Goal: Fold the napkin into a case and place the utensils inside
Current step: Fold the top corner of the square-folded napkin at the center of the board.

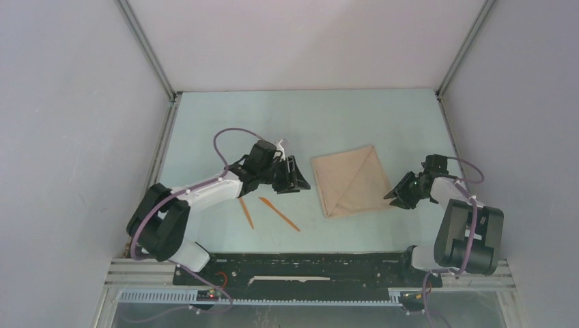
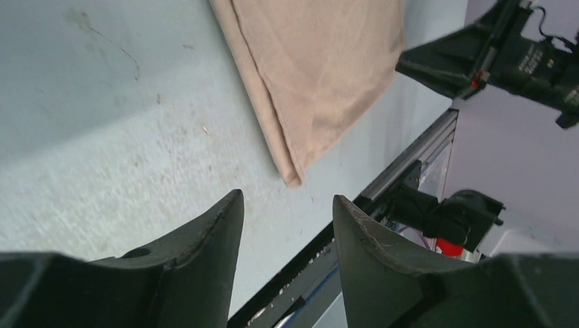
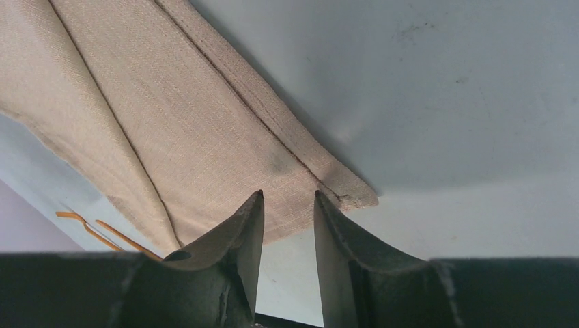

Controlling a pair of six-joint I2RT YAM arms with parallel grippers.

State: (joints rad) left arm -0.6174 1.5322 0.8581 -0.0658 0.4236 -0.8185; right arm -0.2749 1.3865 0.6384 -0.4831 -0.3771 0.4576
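On the pale blue-green counter, a soft beige-tan cloth napkin lies just right of centre. It is folded into a smaller, roughly square packet of several layers, with a diagonal crease across its top. It is not yet the narrow case the task calls for.

Two slim orange plastic utensils lie side by side on the bare counter to the napkin's left, nearer the front edge and apart from the cloth. They are too small to tell fork from knife.

The black left pincer hangs low just beside the napkin's left edge, its fingers wide apart and holding nothing. The black right pincer sits at the napkin's near right corner, its fingers parted only narrowly with nothing between them. Its wrist view shows the cloth corner just ahead of the tips, not gripped.

As a judgement, the task looks roughly midway through its folding stage. The first folds are made, but the cloth has yet to be narrowed into a pouch. After that, both utensils have to be picked up and slid inside.
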